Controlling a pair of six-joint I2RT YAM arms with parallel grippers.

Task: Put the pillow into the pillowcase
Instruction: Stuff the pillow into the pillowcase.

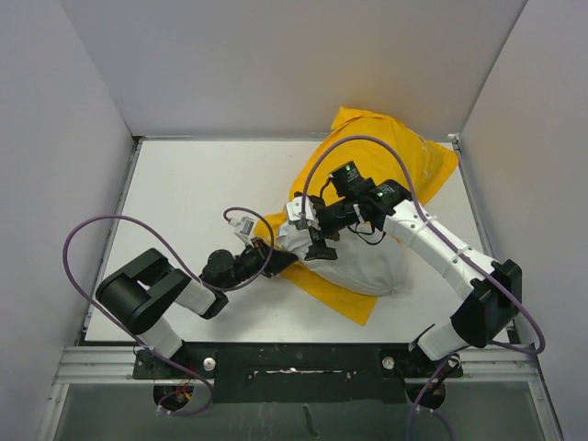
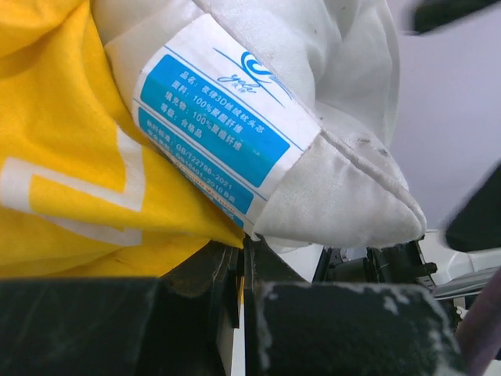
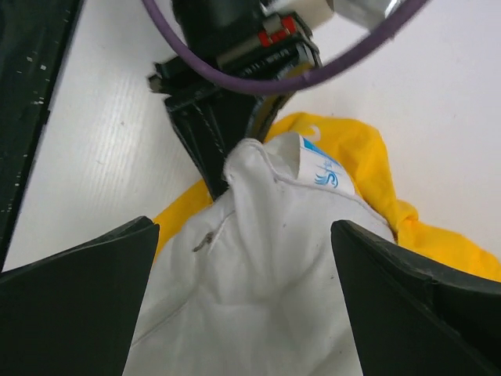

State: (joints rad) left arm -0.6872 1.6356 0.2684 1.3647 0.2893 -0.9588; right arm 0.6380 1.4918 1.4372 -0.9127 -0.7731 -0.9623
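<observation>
The pillow [image 1: 363, 262] lies right of centre on the table [image 1: 184, 193], on top of the pillowcase [image 1: 395, 152], with yellow fabric showing at its far and near sides. The left gripper [image 2: 243, 270] is closed at the pillow's labelled corner, a sliver of yellow fabric between its jaws. The right gripper [image 3: 244, 227] is spread wide above the pillow, holding nothing

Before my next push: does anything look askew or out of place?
Yes. The pillowcase is bunched against the back wall, and the pillow lies half bare, its label poking out beside the left pincer.
</observation>
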